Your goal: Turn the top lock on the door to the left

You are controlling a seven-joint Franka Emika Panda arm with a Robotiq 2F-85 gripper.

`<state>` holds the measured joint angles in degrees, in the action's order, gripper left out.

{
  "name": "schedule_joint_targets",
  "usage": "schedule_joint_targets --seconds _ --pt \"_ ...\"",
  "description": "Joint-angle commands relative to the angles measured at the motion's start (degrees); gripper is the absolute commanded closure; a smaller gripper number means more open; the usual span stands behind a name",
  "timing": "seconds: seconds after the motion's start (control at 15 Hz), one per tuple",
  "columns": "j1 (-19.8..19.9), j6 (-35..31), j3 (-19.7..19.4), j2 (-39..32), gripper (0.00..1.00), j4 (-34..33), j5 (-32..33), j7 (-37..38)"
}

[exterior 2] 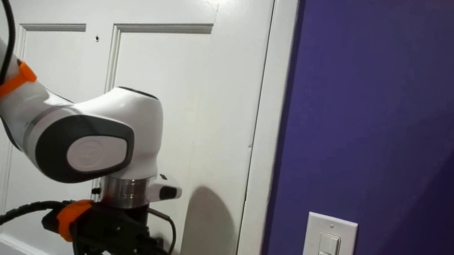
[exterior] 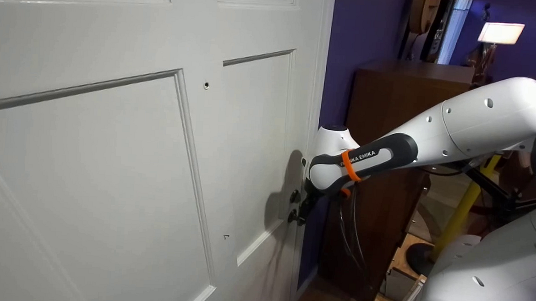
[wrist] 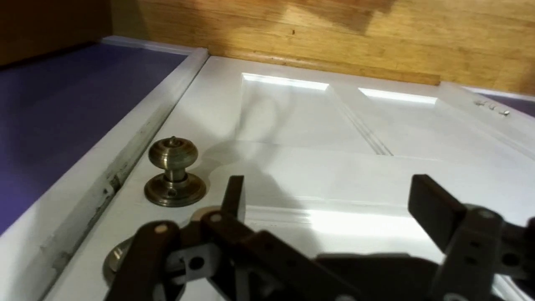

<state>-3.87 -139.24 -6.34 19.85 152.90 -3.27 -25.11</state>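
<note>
Our matte black two-fingered hand [wrist: 328, 192] is spread wide, gripping nothing; we judge we are lining up for the turn. The round, brass-toned metal top lock [wrist: 115, 257] sits partly hidden behind that hand, contact unclear, above a bulbous, ringed knob [wrist: 173, 155] of similar metal. Next we should straddle the top lock, pinch it and twist left. Both fittings stand on the glossy white painted door [wrist: 334, 171] with moulded rectangular panels; beyond run a scuffed white frame [wrist: 110, 146] and flat purple wall [wrist: 92, 96].
</note>
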Motion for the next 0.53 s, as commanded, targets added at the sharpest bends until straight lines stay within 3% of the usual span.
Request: schedule_joint_targets --seconds 0.0,0.27,0.47 --pt "1.48 -5.93 -3.68 0.57 0.00 3.25 -1.85 -2.86" --pt "1.05 -8.65 -7.23 -1.02 0.00 4.02 -4.25 -5.12" --pt "1.89 -7.17 -6.58 -0.95 0.00 3.39 -2.61 -3.78"
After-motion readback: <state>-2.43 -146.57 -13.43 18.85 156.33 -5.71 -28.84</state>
